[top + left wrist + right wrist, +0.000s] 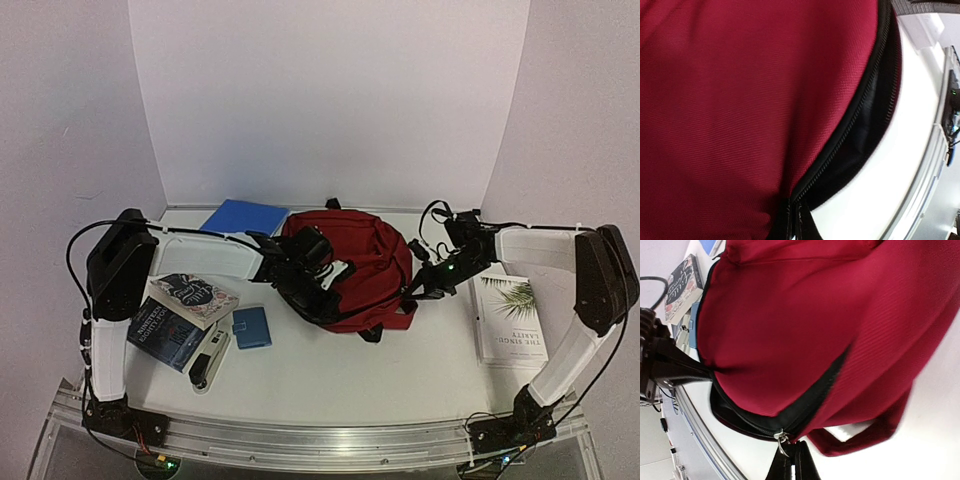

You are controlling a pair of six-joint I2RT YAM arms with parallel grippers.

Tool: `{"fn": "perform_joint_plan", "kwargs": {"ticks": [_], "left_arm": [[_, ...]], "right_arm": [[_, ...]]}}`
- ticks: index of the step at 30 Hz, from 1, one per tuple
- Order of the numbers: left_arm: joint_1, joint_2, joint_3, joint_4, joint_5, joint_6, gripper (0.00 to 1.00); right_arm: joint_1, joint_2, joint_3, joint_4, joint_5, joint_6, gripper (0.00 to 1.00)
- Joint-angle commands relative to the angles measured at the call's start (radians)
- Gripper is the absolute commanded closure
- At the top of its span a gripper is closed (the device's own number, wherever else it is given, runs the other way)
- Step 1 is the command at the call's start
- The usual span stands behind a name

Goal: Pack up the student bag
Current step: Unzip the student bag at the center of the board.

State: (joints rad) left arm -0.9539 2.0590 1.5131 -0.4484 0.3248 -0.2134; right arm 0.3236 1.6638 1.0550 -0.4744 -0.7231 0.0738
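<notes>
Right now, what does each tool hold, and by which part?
The left tool pinches the dark red fabric backpack at its black zipper edge. The right tool seems shut on the backpack's metal zipper pull.

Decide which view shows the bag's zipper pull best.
Right wrist: the pull is close and sharp at the zipper's end. Left wrist shows only zipper teeth on the bag; from the top it is too small to see.

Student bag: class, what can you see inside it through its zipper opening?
Through the part-open zipper of the student bag only a dark gap shows. Any contents are hidden by the red fabric.
</notes>
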Motion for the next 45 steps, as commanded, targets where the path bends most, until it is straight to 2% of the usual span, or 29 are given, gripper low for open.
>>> {"fn": "perform_joint_plan", "kwargs": {"ticks": [1,4,8,10,14,19,22,25,29,31,32,34,36,41,45], "left_arm": [[0.072,-0.086,-0.037,-0.102,-0.158,-0.003,1.0],[0.136,-0.096,-0.037,-0.089,-0.194,-0.003,1.0],[0.155,-0.072,0.037,-0.112,-0.244,0.067,0.99],[0.136,-0.072,0.075,-0.123,-0.196,0.108,0.88],[0.049,-0.156,-0.001,-0.007,-0.14,0.175,0.53],[0.016,-0.214,-0.055,0.069,-0.052,0.123,0.33],[-0.023,-0.207,-0.055,0.1,-0.049,0.133,0.16],[-0.062,-0.158,-0.006,0.089,-0.066,0.165,0.14],[-0.066,-0.073,0.072,0.058,-0.102,0.176,0.19],[-0.066,-0.04,0.109,0.048,-0.1,0.178,0.26],[-0.066,-0.029,0.126,0.038,-0.087,0.18,0.3],[-0.071,0.001,0.155,-0.009,-0.053,0.194,0.49],[-0.074,0.011,0.166,-0.059,-0.029,0.21,0.62],[-0.074,-0.028,0.095,-0.103,-0.034,0.249,0.96],[-0.074,-0.07,0.035,-0.124,-0.052,0.263,1.0]], "right_arm": [[-0.049,0.019,0.056,-0.085,0.037,-0.12,1.0],[-0.047,0.001,0.013,-0.095,0.01,-0.14,1.0],[0.019,-0.021,-0.031,-0.084,-0.027,-0.098,1.0],[0.077,-0.035,-0.031,-0.052,-0.04,-0.034,1.0],[0.143,-0.03,-0.005,0.0,-0.063,0.042,1.0],[0.147,-0.002,0.033,0.0,-0.072,0.047,1.0],[0.155,0.012,0.041,0.004,-0.076,0.053,1.0],[0.161,0.017,0.043,0.011,-0.078,0.057,1.0],[0.161,0.014,0.047,0.011,-0.073,0.057,1.0],[0.161,0.013,0.049,0.01,-0.062,0.057,1.0],[0.161,0.012,0.051,0.008,-0.055,0.057,1.0],[0.156,0.013,0.053,0.008,-0.049,0.057,1.0],[0.146,0.014,0.059,0.007,-0.047,0.053,1.0],[0.115,0.018,0.08,-0.017,-0.038,0.017,1.0],[0.053,0.057,0.114,-0.061,-0.031,-0.035,1.0]]}}
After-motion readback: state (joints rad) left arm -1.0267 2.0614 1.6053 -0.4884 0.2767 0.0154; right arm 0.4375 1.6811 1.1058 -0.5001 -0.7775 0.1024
